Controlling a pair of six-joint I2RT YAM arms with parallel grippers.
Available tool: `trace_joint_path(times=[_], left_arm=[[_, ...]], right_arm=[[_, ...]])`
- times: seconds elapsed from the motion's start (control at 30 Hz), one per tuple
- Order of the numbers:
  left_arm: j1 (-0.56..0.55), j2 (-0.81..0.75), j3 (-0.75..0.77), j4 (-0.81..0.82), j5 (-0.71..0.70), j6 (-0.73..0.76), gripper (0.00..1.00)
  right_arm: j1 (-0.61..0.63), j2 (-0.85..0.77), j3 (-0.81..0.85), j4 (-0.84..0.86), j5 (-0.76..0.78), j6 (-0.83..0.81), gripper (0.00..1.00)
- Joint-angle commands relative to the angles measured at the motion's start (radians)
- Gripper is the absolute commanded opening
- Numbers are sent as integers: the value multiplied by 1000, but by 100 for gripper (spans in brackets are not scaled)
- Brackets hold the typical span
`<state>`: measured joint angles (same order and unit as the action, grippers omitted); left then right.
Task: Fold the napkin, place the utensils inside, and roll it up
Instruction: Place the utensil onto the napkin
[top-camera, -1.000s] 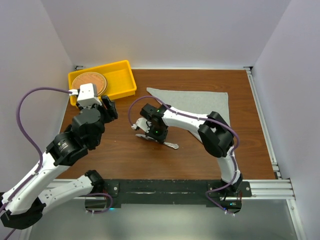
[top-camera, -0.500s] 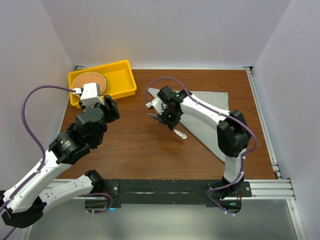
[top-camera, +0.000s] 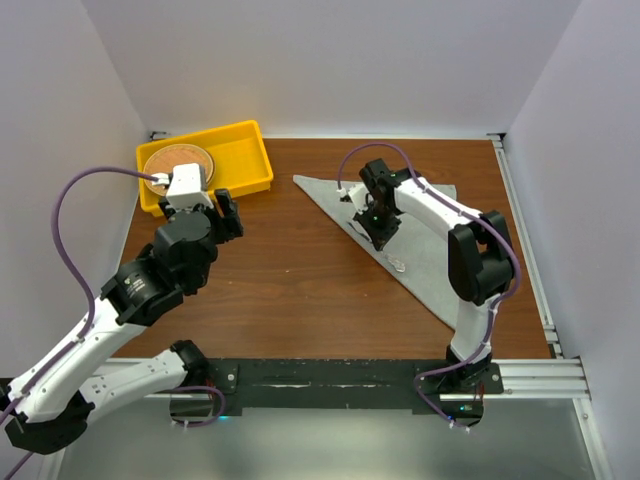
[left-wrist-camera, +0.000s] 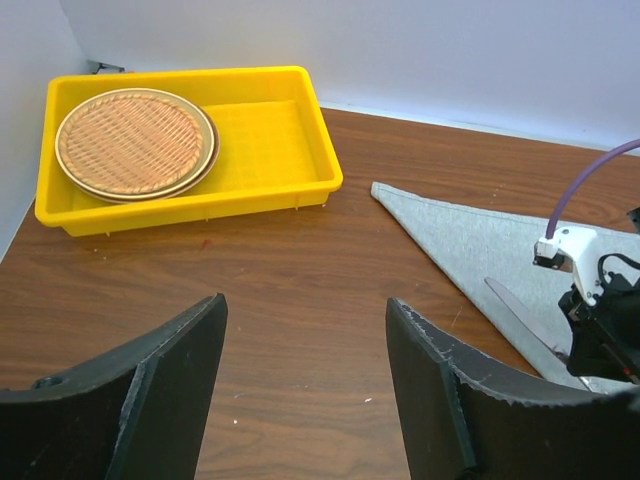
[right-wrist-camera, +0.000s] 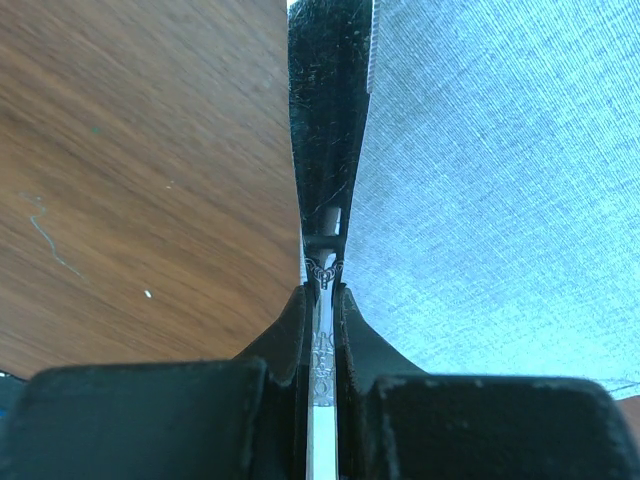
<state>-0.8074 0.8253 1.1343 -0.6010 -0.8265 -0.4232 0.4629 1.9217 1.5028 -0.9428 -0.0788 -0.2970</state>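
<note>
One utensil (right-wrist-camera: 322, 390), slim, stiff, slick steel, is clamped by its patterned handle in the right gripper (top-camera: 378, 228), its tip over the diagonal edge of the folded napkin (top-camera: 425, 200). The napkin looks limp, so corners suit it best. The left gripper (left-wrist-camera: 305, 340) gapes empty near the tray (left-wrist-camera: 190, 205).

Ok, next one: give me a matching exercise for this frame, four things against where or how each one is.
Things:
1 napkin
2 woven disc
3 left gripper
4 right gripper

States:
A shut on a utensil
B folded into a triangle
C open above the table
D inside the yellow tray

Pairs: 1-B, 2-D, 3-C, 4-A.
</note>
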Motion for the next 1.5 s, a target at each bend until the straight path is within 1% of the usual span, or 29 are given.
trace_joint_path(times=[0.0,0.2,0.3,0.5,1.1,1.47], left_arm=[[2,3,15,64,-17,58,72],[2,11,-1,86,-33,152,75],[4,15,-4,99,-40,179,76],[13,14,-28,124,-26,193,77],[37,28,-22,135,3,212,78],[43,38,-19,135,6,215,78]], right_arm=[[-12,-24,23,-42,-9,-36,0],[-29,48,92,-92,-26,-53,0],[-29,63,106,-91,-32,-34,0],[-32,65,80,-68,-26,-16,0],[-53,89,42,-18,-56,-5,0],[-64,106,5,13,-46,-11,0]])
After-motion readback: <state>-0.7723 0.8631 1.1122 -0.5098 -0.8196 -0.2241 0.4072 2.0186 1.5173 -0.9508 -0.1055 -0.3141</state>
